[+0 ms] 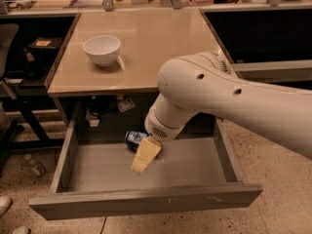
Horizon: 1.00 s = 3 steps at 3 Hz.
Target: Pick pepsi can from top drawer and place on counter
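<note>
While the hand (145,156) hangs in the top drawer (146,200), just in front of the pepsi can (134,138), its state cannot be told from the camera view. The can lies on its side below the front edge of the surface (161,43). Centre the hand across the can's body, then lift clear of that edge.

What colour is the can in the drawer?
Dark blue with light markings, camera view: the metal pepsi can, behind the tan gripper in the grey drawer.
</note>
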### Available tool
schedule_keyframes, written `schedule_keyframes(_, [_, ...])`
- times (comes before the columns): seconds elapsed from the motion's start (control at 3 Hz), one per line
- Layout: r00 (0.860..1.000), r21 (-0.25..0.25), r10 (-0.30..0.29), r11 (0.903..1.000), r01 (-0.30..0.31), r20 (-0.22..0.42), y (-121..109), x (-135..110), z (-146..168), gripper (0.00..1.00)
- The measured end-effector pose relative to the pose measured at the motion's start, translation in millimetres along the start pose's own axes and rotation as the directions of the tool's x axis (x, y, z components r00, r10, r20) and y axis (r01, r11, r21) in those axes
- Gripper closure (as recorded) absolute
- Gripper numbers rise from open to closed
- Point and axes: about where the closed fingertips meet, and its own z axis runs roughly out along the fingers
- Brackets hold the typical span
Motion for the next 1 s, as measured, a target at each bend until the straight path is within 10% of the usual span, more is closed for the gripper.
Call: schedule_keyframes(1.0, [0.989, -0.035, 0.080, 0.9965, -0.076, 0.128, -16, -19, 11, 0.00])
